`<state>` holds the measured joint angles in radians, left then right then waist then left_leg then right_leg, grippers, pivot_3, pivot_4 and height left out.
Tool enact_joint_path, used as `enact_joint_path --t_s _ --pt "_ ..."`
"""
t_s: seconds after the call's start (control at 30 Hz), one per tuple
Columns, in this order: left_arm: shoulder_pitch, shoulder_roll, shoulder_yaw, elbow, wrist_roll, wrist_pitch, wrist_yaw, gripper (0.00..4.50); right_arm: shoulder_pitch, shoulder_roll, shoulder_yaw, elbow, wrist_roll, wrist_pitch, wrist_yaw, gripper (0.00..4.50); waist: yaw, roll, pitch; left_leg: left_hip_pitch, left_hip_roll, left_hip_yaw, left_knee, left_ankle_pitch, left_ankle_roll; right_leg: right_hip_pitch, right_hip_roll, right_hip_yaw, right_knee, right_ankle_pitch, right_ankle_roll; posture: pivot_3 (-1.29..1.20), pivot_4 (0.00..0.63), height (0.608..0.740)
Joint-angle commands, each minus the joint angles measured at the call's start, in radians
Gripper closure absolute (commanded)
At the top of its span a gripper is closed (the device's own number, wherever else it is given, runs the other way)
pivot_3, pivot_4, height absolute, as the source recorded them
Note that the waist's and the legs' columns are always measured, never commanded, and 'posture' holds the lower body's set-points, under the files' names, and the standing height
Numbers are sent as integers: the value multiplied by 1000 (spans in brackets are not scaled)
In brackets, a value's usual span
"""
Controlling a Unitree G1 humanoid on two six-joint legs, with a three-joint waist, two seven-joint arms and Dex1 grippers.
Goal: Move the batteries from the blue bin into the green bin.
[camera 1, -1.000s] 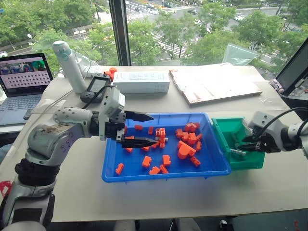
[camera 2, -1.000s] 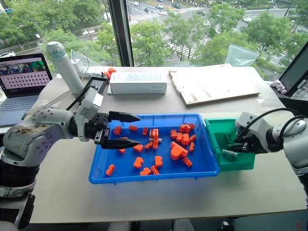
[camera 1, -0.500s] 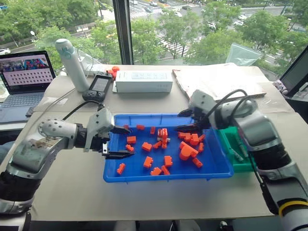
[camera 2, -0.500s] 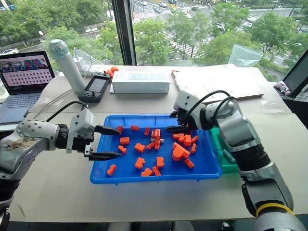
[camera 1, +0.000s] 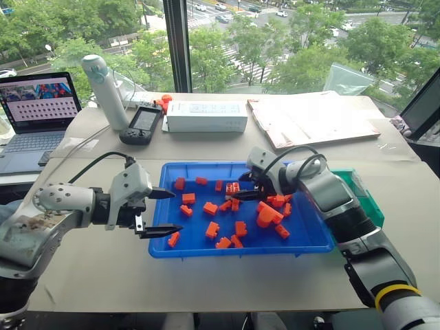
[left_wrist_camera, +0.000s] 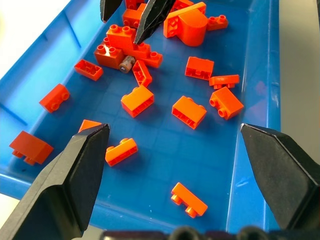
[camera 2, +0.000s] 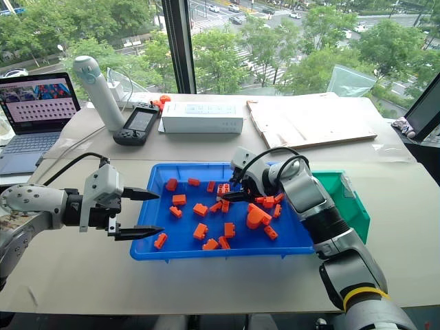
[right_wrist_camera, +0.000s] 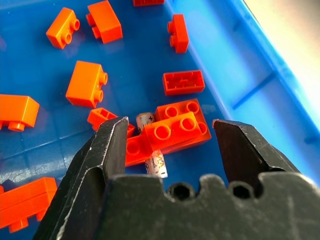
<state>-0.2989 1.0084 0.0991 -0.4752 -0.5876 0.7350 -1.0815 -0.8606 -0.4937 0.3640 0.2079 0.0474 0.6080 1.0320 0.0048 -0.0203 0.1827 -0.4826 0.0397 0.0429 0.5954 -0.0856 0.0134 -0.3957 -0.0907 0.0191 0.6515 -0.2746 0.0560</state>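
Note:
The blue bin (camera 1: 234, 252) lies in front of me with several orange blocks (camera 1: 263, 215) scattered in it. A grey-white battery (right_wrist_camera: 146, 120) lies tucked under a stack of orange blocks (right_wrist_camera: 175, 131) near the bin's middle back, and its end shows as well (left_wrist_camera: 126, 62). My right gripper (camera 1: 245, 188) hangs open just above that stack, one finger on each side. My left gripper (camera 1: 167, 214) stands open and empty at the bin's left rim. The green bin (camera 1: 371, 203) sits against the blue bin's right end, partly hidden behind my right arm.
Behind the bin lie a white box (camera 1: 206, 115), a handheld controller (camera 1: 141, 125), a tall white device (camera 1: 105, 82) and flat cardboard (camera 1: 316, 120). A laptop (camera 1: 38, 110) stands at the far left. The table's front edge runs close below the blue bin.
My right arm swung left from the green bin across the blue bin to the block stack. My left gripper drew back from inside the bin to its left rim.

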Motion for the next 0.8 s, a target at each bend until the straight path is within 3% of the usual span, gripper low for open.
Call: enact_joint_path --t_s 0.03,0.1,0.13,0.67,0.7,0.8 --pt "8 8 33 -43 -20 2 12 0 -21 7 -17 -5 -2 -29 -2 2338 -1 0 0 0 0 0 0 0 0 0 0 0 0 0 0 0 150 733" --pt "9 6 31 -45 -22 3 17 0 -25 1 -25 -5 -4 -32 -3 3016 -2 0 0 0 0 0 0 0 0 0 0 0 0 0 0 0 150 733" --pt "9 5 29 -43 -22 1 18 0 -28 -5 -30 -9 -4 -32 -2 3058 -1 0 0 0 0 0 0 0 0 0 0 0 0 0 0 0 150 733" --pt "-63 -28 -51 33 13 -52 -6 0 -43 -283 -97 31 -27 -36 80 3059 1 0 0 0 0 1 0 0 -1 -1 -1 0 1 0 0 0 150 733" --pt "-67 -28 -53 39 15 -55 -10 0 -40 -291 -90 20 -31 -37 87 2059 0 0 0 0 0 1 0 0 -1 -1 -1 0 1 0 0 0 150 733" --pt "-74 -26 -58 50 18 -64 -19 0 -44 -276 -93 -20 -30 -33 74 1221 -4 0 0 0 0 1 0 0 1 -1 0 1 1 0 -1 0 150 733"
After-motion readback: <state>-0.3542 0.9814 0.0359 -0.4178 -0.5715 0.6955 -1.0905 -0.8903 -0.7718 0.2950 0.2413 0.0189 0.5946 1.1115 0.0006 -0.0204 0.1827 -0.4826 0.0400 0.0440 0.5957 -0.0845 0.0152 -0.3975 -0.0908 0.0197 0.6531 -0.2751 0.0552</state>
